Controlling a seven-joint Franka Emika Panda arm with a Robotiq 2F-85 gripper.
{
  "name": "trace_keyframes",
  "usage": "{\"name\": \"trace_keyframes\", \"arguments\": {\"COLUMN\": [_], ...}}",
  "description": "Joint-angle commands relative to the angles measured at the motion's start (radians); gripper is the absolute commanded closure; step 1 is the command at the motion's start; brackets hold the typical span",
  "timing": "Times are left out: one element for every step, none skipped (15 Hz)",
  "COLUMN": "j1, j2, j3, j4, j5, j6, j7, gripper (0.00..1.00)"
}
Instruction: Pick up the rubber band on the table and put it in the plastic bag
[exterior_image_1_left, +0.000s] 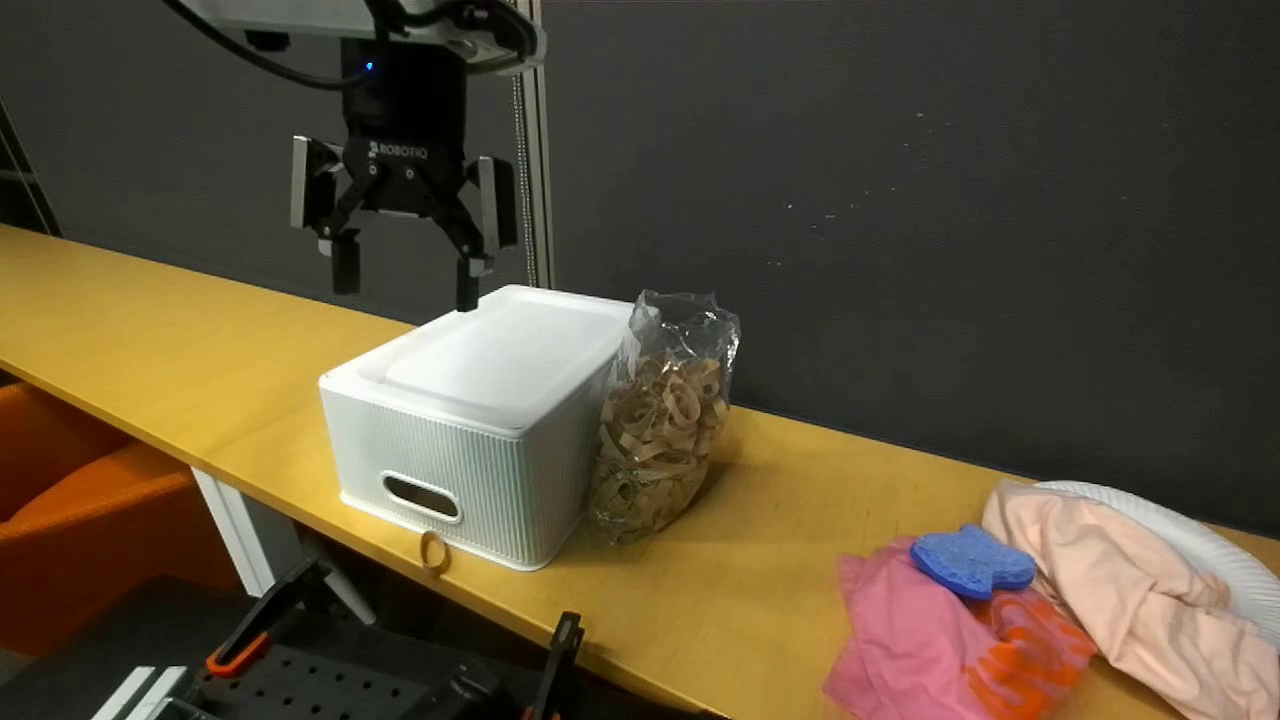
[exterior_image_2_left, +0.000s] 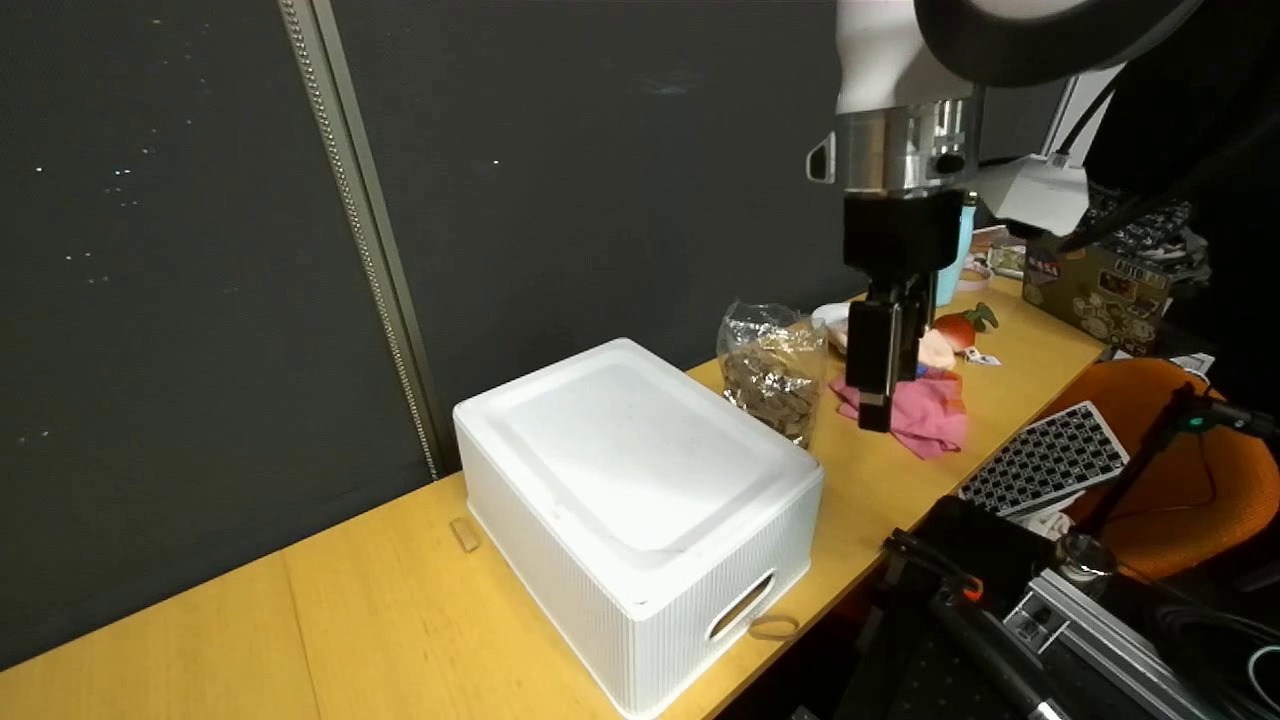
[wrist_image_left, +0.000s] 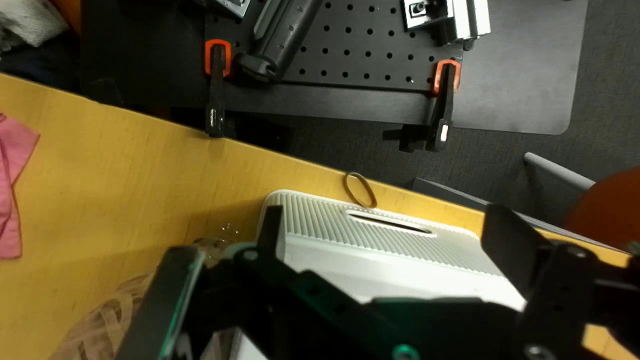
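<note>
A tan rubber band (exterior_image_1_left: 437, 569) stands on the table (exterior_image_1_left: 780, 520) near its front edge, before the white box's slotted end. It also shows in an exterior view (exterior_image_2_left: 775, 637) and the wrist view (wrist_image_left: 372, 193). A second tan band (exterior_image_2_left: 464, 534) lies on the table by the box's far side. The clear plastic bag (exterior_image_1_left: 660, 425) stands upright against the box, filled with tan bands; it shows in an exterior view (exterior_image_2_left: 775, 375) and partly in the wrist view (wrist_image_left: 107, 320). My gripper (exterior_image_1_left: 406, 280) is open and empty, above the box; its fingers are wide apart in the wrist view (wrist_image_left: 387, 227).
The white box (exterior_image_1_left: 430, 440) stands beside the bag and is a tall obstacle. Pink cloth (exterior_image_1_left: 900, 640), a blue sponge (exterior_image_1_left: 970, 562), peach cloth (exterior_image_1_left: 1130, 580) and a white plate (exterior_image_1_left: 1200, 540) lie further along. Black clamps (exterior_image_1_left: 560, 660) grip below the table's front edge.
</note>
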Motion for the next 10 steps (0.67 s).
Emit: {"name": "trace_keyframes", "arguments": {"j1": [0.016,0.018,0.019,0.02,0.022,0.024,0.027,0.029,0.03,0.027], "j2": [-0.004,-0.015,-0.026,-0.042,-0.053,-0.067,-0.086,-0.113,-0.131,-0.176], "j3": [0.025,0.036,0.046,0.061,0.072,0.085,0.098,0.109,0.118,0.126], "j4": [0.044,0.03,0.015,-0.013,-0.031,-0.061,-0.094,-0.135,-0.162,-0.217], "j5": [-0.022,-0.033,-0.04,-0.057,-0.068,-0.082,-0.093,-0.102,-0.111,-0.125], "j6": [-0.028,-0.021,-0.013,0.001,0.008,0.023,0.036,0.045,0.052,0.064], "j7": [0.026,0.043,0.06,0.091,0.111,0.144,0.179,0.212,0.243,0.284], "gripper": [0.0,0.0,0.0,0.0,0.0,0.0,0.0,0.0,0.0,0.0]}}
